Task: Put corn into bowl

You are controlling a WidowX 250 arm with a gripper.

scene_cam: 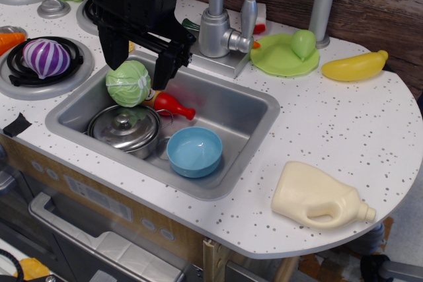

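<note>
The light-blue bowl (194, 152) sits empty in the sink (244, 107), at the front right of the basin. My black gripper (139, 64) hangs over the sink's back left corner with its jaws spread wide, holding nothing. A green cabbage (127, 84) lies just below and between the fingers. A small yellow patch (131, 47) shows behind the gripper at the sink's rim. I cannot tell whether it is the corn, and no clear corn cob shows anywhere else.
A lidded steel pot (124, 129) stands in the sink left of the bowl, with a red toy (173, 105) behind it. The faucet (218, 31) rises just right of the gripper. A green plate (284, 57), a long yellow fruit (353, 66) and a cream jug (320, 197) lie on the counter.
</note>
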